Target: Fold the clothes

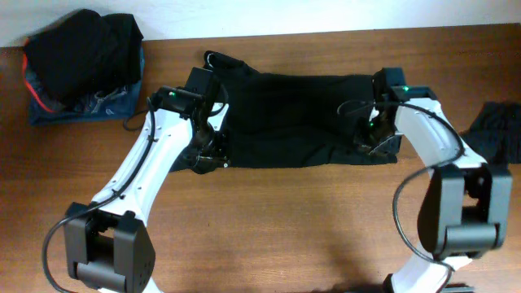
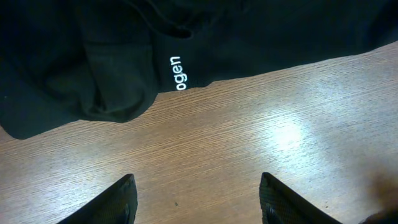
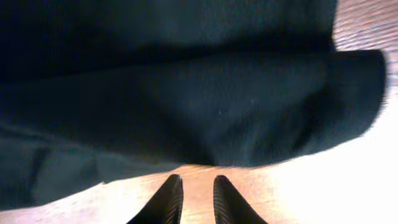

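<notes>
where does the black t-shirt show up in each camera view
Overhead: the black T-shirt lies spread across the upper middle of the table, between the two arms.
Left wrist: the black T-shirt fills the top of the picture, with white lettering near its edge.
Right wrist: the black T-shirt fills the upper two thirds.
Shared landmark: the shirt's edge against the brown wood of the table.

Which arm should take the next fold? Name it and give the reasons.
Probably the left. The left gripper is partly open over the bare table, with the T-shirt edge just ahead of it. The right gripper faces the T-shirt too, but is barely open.
</notes>
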Controlling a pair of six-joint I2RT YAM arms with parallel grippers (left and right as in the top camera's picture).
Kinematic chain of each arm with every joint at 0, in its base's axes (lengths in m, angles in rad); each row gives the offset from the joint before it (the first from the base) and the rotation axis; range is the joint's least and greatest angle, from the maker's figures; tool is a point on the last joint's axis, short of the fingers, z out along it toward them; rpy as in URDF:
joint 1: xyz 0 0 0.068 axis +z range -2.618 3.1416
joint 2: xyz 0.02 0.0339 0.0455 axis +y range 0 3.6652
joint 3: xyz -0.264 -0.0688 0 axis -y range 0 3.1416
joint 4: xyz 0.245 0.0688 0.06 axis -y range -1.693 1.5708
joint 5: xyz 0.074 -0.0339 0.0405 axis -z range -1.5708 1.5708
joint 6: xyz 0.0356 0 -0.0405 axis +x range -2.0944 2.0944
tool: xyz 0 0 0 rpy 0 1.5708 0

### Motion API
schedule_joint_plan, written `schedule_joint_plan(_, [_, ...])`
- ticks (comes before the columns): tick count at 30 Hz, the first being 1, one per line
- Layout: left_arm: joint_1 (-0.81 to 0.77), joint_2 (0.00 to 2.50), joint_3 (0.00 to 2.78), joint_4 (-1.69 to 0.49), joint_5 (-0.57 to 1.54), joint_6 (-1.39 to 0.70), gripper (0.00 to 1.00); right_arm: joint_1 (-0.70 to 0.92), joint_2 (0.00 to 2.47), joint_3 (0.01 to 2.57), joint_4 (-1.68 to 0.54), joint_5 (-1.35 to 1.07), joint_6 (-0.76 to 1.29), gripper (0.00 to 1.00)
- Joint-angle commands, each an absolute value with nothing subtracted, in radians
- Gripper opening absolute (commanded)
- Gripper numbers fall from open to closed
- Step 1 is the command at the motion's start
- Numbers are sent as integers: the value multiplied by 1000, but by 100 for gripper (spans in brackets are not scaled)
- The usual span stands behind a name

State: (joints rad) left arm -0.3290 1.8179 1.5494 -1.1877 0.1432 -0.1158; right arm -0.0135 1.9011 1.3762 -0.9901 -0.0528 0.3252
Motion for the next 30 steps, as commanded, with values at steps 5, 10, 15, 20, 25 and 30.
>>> schedule_joint_plan(5, [-329,1825,1551,-1187,157,-99,63,-14,1991,1371,-947,-55,314,22])
schedule_joint_plan(10, [-329,1825,1551,-1187,157,-99,63,-15,1995,1371,-836,-44,303,25])
schedule_joint_plan(15, [-329,1825,1551,-1189,157,-99,63,-15,1995,1371,-716,7,291,26])
schedule_joint_plan(20, [-329,1825,1551,-1189,157,-99,63,-15,2004,1371,-611,44,213,27])
schedule_joint_plan(25, [-329,1825,1551,-1188,157,-98,63,-23,2059,1371,-531,122,205,28])
schedule_joint_plan(30, [-341,1825,1551,-1186,203,-16,63,-67,2035,1394,-572,116,218,33])
